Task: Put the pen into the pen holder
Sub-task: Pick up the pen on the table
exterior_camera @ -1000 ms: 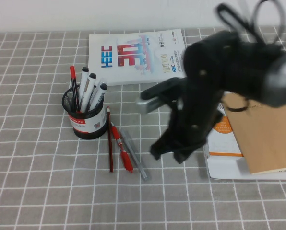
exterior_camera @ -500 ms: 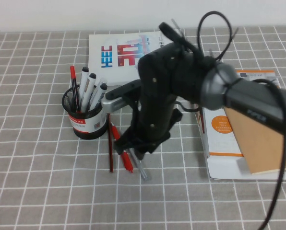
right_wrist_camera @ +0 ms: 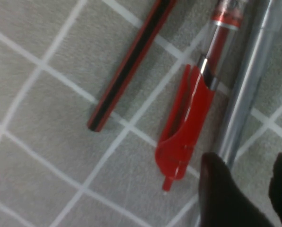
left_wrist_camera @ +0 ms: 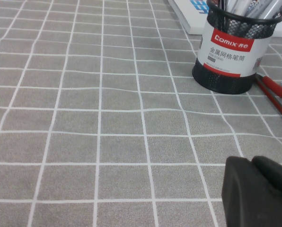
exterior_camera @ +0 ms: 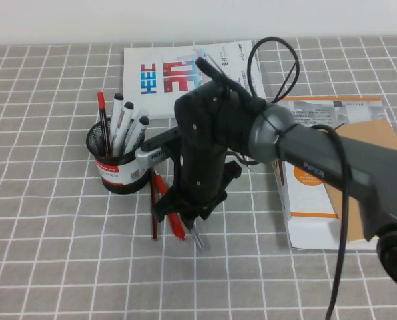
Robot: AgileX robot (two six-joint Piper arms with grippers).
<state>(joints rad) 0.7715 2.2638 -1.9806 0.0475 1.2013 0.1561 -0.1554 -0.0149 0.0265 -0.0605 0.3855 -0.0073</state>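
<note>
The right gripper [exterior_camera: 188,217] is positioned low over the middle of the worktop, directly above the pens lying beside the pen holder [exterior_camera: 118,163]. In the right wrist view its two dark fingers [right_wrist_camera: 226,194] are seen spread apart, with the grey pen [right_wrist_camera: 247,87] running under the left one; whether a finger touches the pen cannot be told. Nothing is gripped.

The pen [exterior_camera: 197,239] lies flat on the grey checked tablecloth [exterior_camera: 52,253], only its near end showing from under the gripper in the high view. The red pen [right_wrist_camera: 193,111] lies just beside it, on its left, and the thin red-black pencil [right_wrist_camera: 129,61] lies a little farther left, nearly parallel.

The pen holder stands upright toward the left of the worktop's middle, just beside the far ends of the loose pens. It is filled with several markers and a red-capped pen. On its white label band, "Comix" is printed in white on red, followed by Chinese characters and a line of Chinese text beneath.

A white booklet [exterior_camera: 152,77] lies at the far edge, with "HEC" legible on its cover. A brown notebook [exterior_camera: 372,193] is stacked on a white and orange book near the right edge.

The left gripper [left_wrist_camera: 259,191] is located near the near left corner, above the cloth; its jaws are shut.
</note>
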